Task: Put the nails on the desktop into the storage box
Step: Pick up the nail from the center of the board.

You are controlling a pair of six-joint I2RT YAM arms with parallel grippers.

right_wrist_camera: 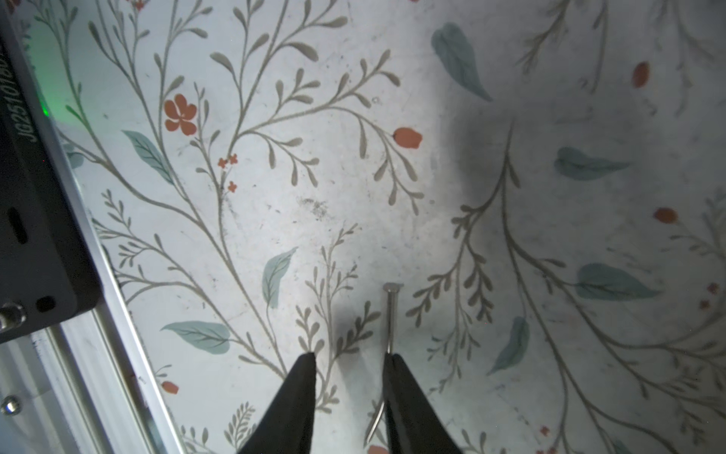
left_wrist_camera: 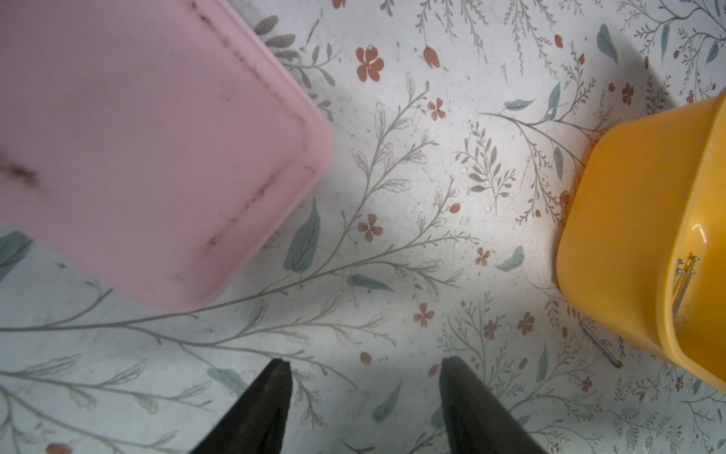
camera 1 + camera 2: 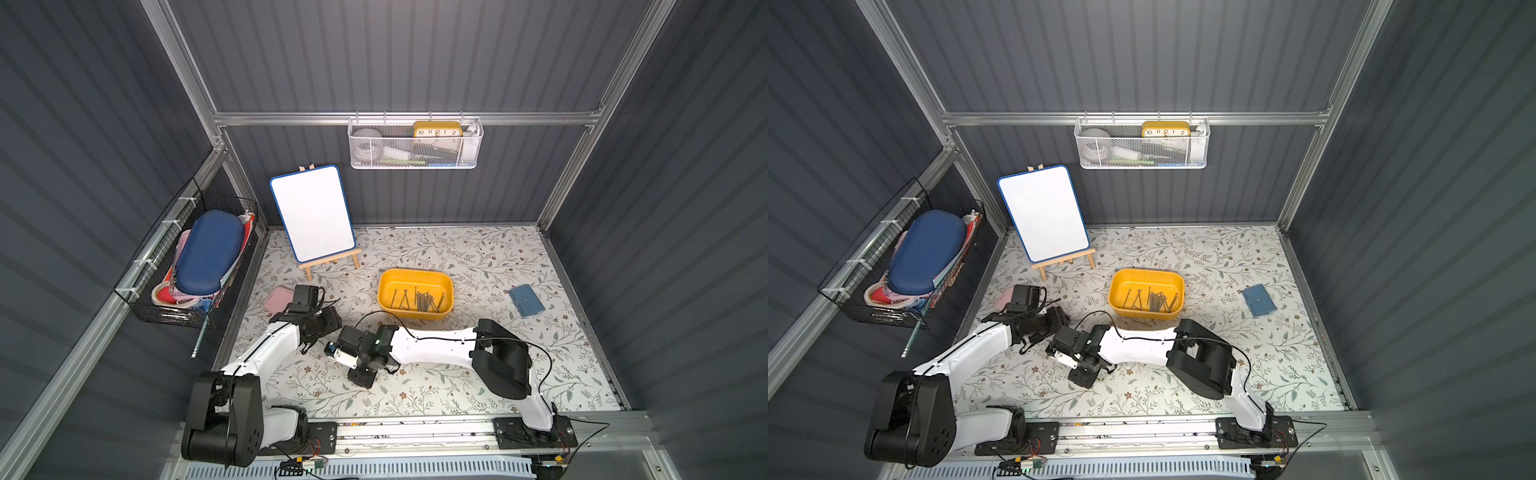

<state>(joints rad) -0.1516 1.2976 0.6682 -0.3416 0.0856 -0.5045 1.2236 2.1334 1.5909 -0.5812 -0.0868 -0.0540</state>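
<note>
Jaws apart, the right gripper (image 1: pixel 351 355) hangs over the desk (image 1: pixel 275 204) with one nail (image 1: pixel 389 314) lying along the inside of one finger (image 1: pixel 404 401) — lined up, it seems, for a pinch — while the left gripper (image 2: pixel 366 361), likewise parted and empty, hovers near the storage box (image 2: pixel 628 236).

storage box (image 3: pixel 386 291): mustard yellow | desktop (image 3: pixel 478 257): off-white, leafy print | case (image 2: pixel 137 137): pink

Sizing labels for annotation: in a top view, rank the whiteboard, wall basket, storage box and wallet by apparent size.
1. Whiteboard and wall basket: about alike; the basket hangs higher, nearer the camera, so unranked.
2. Storage box.
3. Wallet, clearly smallest.
</note>
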